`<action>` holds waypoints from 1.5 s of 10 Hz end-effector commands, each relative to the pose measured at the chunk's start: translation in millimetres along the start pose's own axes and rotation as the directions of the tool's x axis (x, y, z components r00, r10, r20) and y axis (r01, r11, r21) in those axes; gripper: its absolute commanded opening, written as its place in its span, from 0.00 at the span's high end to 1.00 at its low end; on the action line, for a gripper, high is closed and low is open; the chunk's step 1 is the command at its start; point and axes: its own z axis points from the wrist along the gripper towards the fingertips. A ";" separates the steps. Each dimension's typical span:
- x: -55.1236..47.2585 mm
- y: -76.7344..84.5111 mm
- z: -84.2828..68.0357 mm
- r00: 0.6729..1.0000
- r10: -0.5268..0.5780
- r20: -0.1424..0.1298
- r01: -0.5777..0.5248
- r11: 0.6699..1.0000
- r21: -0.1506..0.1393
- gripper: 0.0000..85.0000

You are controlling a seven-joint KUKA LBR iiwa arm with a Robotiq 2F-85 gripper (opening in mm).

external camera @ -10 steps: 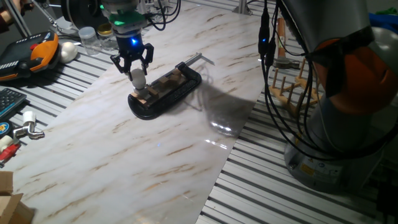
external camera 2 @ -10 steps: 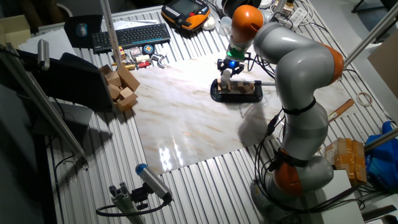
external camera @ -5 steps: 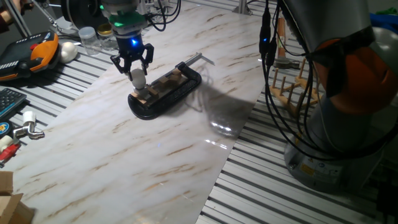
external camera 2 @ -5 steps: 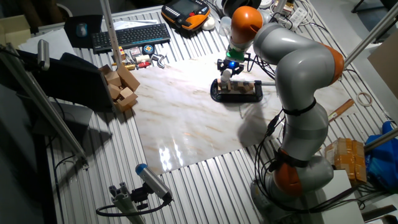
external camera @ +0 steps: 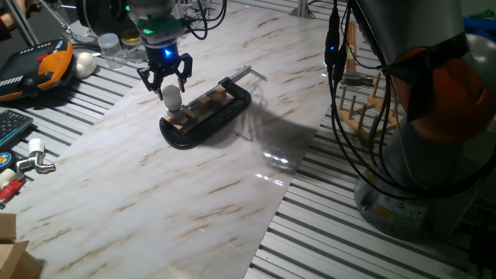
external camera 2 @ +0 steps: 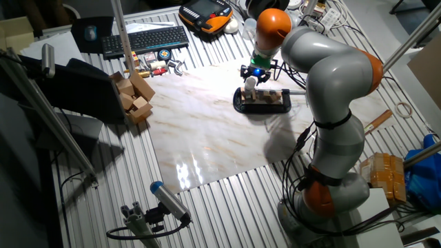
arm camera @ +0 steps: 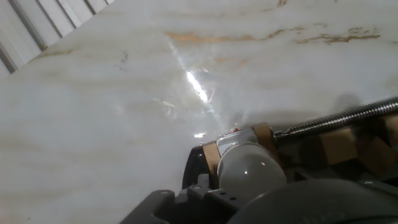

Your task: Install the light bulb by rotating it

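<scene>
— Pincer (external camera: 164,76) position?

— It hung straight down over the light bulb (external camera: 171,97), near the far left corner of the table (external camera: 194,186). Its black fingers (external camera: 147,77) were spread to either side of the white globe; I could not tell whether they touched it.

— And the bulb?

— Upright at the left end of the black clamp (external camera: 209,115), its base among wooden blocks (arm camera: 339,146) beside the clamp's threaded rod (arm camera: 339,119). From the other side, the pincer (external camera 2: 254,71) sat directly above the bulb (external camera 2: 251,82).
</scene>
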 end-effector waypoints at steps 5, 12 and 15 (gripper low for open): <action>-0.5 -0.4 -3.6 0.995 -0.093 0.030 0.093 0.996 0.005 0.20; -2.3 -0.3 -16.4 0.977 -0.209 0.051 0.208 0.978 0.010 0.20; -2.9 -1.5 -23.7 0.967 -0.252 0.042 0.253 0.968 0.002 0.40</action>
